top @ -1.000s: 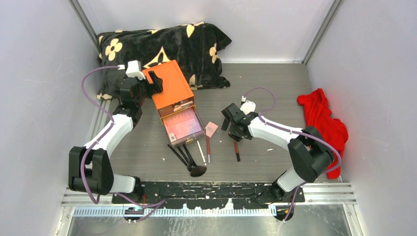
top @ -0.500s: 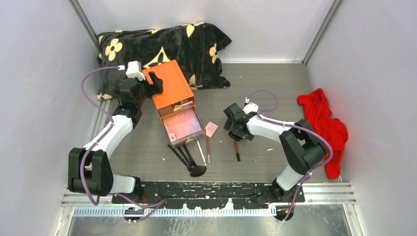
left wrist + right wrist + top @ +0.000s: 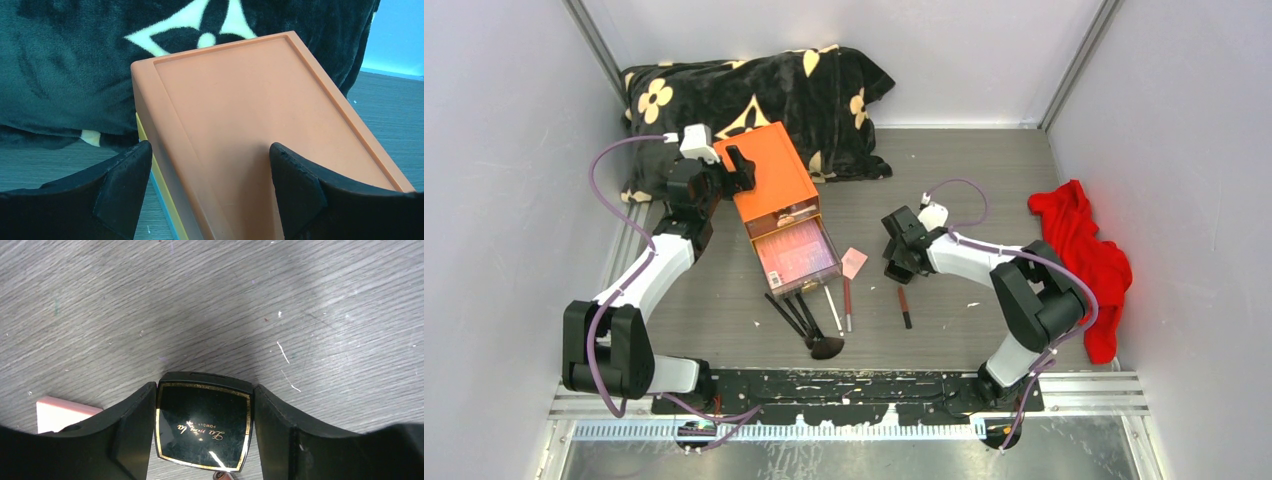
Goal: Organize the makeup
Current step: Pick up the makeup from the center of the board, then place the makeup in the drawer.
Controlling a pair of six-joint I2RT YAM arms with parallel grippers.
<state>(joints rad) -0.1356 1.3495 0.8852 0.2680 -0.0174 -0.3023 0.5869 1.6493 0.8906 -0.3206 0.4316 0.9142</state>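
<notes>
A black square powder compact [image 3: 202,427] with gold trim lies flat on the table, and my right gripper [image 3: 204,390] is shut on it, a finger pressed against each side. From above, that gripper [image 3: 899,262] hides part of the compact. A dark pencil [image 3: 905,306] lies just in front of it. Further left are a small pink piece [image 3: 854,262], a reddish pencil [image 3: 848,300], thin black brushes [image 3: 796,315] and a fluffy brown brush head [image 3: 826,347]. My left gripper [image 3: 210,150] stands open astride the orange box's [image 3: 250,110] left top edge.
The orange box [image 3: 769,175] has a clear drawer [image 3: 796,250] pulled out toward me, something pink lying in it. A black flowered blanket [image 3: 754,90] is bunched behind the box. A red cloth [image 3: 1084,260] lies at the right wall. Walls close in on three sides.
My right gripper has shifted slightly right and back, and its fingers have closed in onto the compact. The left arm has not moved.
</notes>
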